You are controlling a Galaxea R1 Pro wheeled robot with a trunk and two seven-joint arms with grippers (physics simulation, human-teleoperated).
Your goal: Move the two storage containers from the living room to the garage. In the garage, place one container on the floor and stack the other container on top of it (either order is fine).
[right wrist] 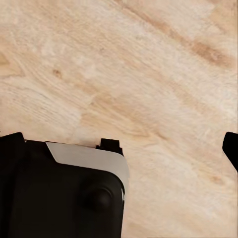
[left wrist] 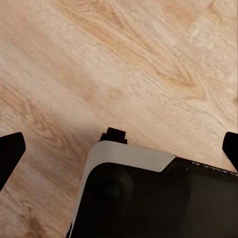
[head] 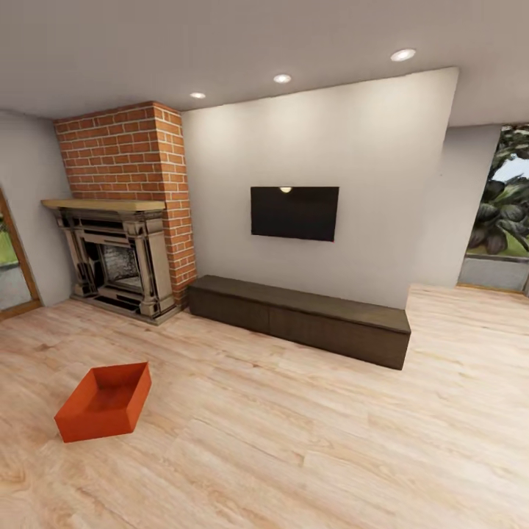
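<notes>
One storage container [head: 104, 402], one fireplace [head: 117, 257], one bench [head: 301, 318], one TV [head: 294, 212], three ceiling lights [head: 282, 78].

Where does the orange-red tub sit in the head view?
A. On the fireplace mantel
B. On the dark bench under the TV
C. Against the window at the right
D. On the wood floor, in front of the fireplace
D: the tub lies open side up on the wood floor, in front of the fireplace and apart from the bench.
</notes>
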